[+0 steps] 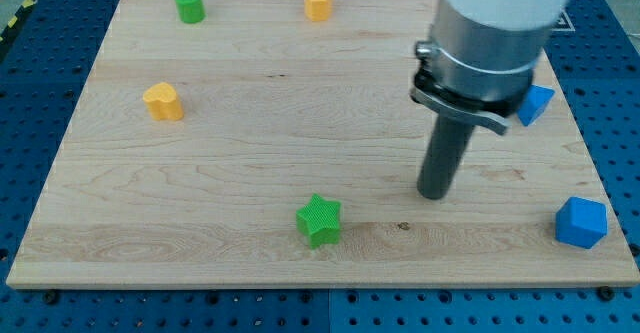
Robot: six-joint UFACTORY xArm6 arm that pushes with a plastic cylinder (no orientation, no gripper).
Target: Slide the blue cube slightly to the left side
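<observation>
Blocks: two blue (581, 222) (535, 104), two green (319, 220) (190, 5), two yellow (162, 102) (318, 3) (six).

A pale wooden board (250, 143) with visible grain and a smooth matt finish lies on a blue perforated metal-looking bench (620, 123). The green star (319, 220) at 6 o'clock shows ridged, matt plastic, as does the blue cube (581, 222) at 4 o'clock. A shiny metal clamp (465, 98) rings the dark, smooth rod above my tip (433, 194).

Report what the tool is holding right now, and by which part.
Nothing is held. My tip rests on bare board, apart from every block; the blue cube sits off to the view's right, untouched.
</observation>
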